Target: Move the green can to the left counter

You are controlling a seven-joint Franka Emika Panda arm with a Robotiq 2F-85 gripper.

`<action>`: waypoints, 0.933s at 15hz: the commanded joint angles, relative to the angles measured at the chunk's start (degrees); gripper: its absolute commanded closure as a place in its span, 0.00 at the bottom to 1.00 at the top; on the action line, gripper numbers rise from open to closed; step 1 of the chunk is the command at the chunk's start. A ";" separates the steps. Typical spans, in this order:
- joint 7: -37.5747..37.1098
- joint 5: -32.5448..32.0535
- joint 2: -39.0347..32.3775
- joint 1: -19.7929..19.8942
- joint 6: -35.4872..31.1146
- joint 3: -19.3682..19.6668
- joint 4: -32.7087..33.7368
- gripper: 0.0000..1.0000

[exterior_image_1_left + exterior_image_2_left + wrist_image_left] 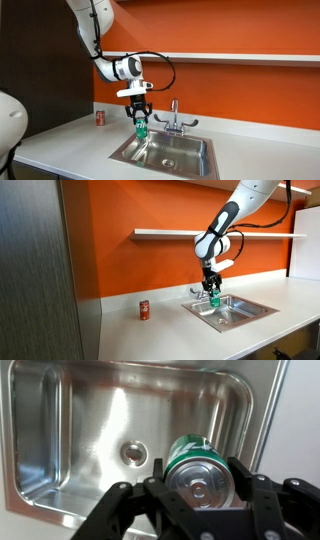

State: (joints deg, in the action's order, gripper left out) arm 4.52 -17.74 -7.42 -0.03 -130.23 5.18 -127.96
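My gripper (140,120) is shut on the green can (141,127) and holds it upright in the air above the steel sink. It shows in both exterior views; the can (213,299) hangs over the basin's back-left part. In the wrist view the can (198,468) sits between my two fingers (200,485), its silvery top toward the camera, the sink basin below it. The left counter (70,138) is the light grey stretch that runs to the dark wall panel; it also shows in an exterior view (150,335).
A small red can (100,118) stands on the left counter by the orange wall, also in an exterior view (144,309). The steel sink (190,158) has a faucet (173,112) at its back. A shelf (170,232) runs along the orange wall above.
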 commanded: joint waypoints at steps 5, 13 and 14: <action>1.89 1.10 3.82 -3.70 1.69 -6.74 -4.21 0.60; 4.30 4.91 3.48 -6.74 0.40 -11.25 -6.96 0.60; 4.48 5.06 3.46 -6.95 0.32 -11.55 -7.23 0.60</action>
State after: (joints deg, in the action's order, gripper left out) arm 6.39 -14.22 -5.98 -6.80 -129.98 -5.30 -133.69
